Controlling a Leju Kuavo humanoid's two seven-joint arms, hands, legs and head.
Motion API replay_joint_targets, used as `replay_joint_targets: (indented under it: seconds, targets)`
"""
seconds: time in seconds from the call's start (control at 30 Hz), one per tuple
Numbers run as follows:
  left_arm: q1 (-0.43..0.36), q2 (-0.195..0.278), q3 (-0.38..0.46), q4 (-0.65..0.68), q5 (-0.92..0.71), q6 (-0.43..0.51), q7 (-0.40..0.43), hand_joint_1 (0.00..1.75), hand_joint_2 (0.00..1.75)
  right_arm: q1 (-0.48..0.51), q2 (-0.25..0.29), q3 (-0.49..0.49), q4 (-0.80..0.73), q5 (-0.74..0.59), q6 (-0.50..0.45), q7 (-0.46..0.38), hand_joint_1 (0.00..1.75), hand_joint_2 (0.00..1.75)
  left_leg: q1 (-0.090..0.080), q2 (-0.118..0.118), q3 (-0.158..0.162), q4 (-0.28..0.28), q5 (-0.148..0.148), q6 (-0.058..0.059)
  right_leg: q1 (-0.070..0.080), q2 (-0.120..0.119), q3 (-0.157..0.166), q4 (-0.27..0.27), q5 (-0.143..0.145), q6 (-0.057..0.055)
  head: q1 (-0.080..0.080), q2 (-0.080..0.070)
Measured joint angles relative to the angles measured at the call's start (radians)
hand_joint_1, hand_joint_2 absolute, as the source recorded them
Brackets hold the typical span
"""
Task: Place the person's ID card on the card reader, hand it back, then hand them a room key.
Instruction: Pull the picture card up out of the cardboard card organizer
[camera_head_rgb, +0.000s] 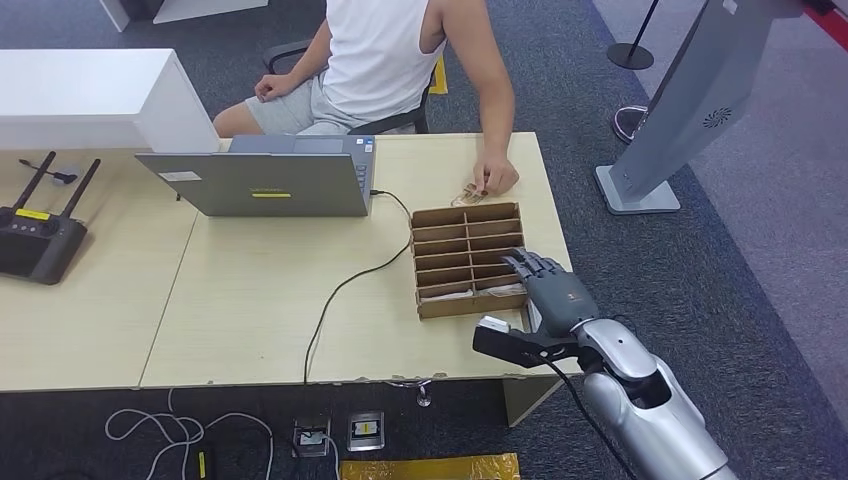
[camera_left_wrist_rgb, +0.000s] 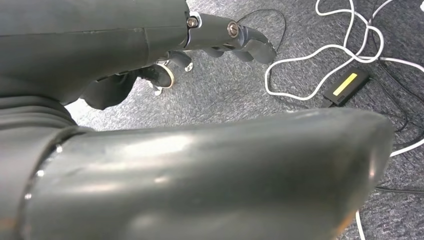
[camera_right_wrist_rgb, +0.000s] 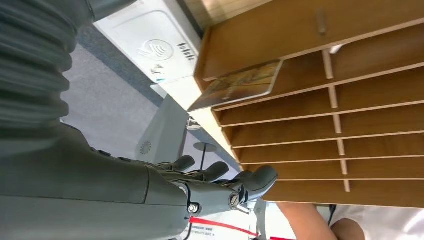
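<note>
The right hand (camera_head_rgb: 548, 285) hovers at the right side of the slotted card box (camera_head_rgb: 468, 259), near the desk's (camera_head_rgb: 250, 300) right edge, fingers loosely apart and holding nothing. The right wrist view shows a card (camera_right_wrist_rgb: 239, 84) lying in one end slot of that box, poking out past its side wall. I'd judge that's the card this reach is after, though whether it's the ID or a room key I cannot tell. The person's hand (camera_head_rgb: 495, 177) rests on the desk at its far edge, just beyond the box.

Risks now: the slots are narrow and the dividers thin, so thick fingers could jam against a wall and shove the light box along the desk, or push the card deeper. A flat card pinched at its edge could easily slip.

The left hand (camera_left_wrist_rgb: 235, 40) hangs above carpet and cables, fingers slightly curled, holding nothing.
</note>
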Motion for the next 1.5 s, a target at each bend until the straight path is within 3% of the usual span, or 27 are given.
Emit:
replay_joint_targets:
  seconds: [0.57, 1.5]
  targets:
    - [0.001, 0.0, 0.006, 0.0, 0.0, 0.001, -0.001, 0.0, 0.0, -0.054, 0.086, 0.011, 0.149, 0.001, -0.062, -0.052, 0.0, 1.75, 0.0, 0.0, 0.0, 0.0, 0.0, 0.0, 0.0, 0.0, 0.0, 0.0, 0.0, 0.0, 0.0, 0.0]
    - [0.006, 0.0, 0.006, 0.0, -0.002, 0.004, -0.003, 0.0, 0.0, -0.079, 0.096, -0.022, 0.23, -0.052, -0.153, -0.081, 0.0, 1.75, 0.0, 0.0, 0.001, 0.0, 0.0, 0.0, 0.0, 0.0, 0.0, 0.0, 0.0, 0.0, 0.0, 0.0]
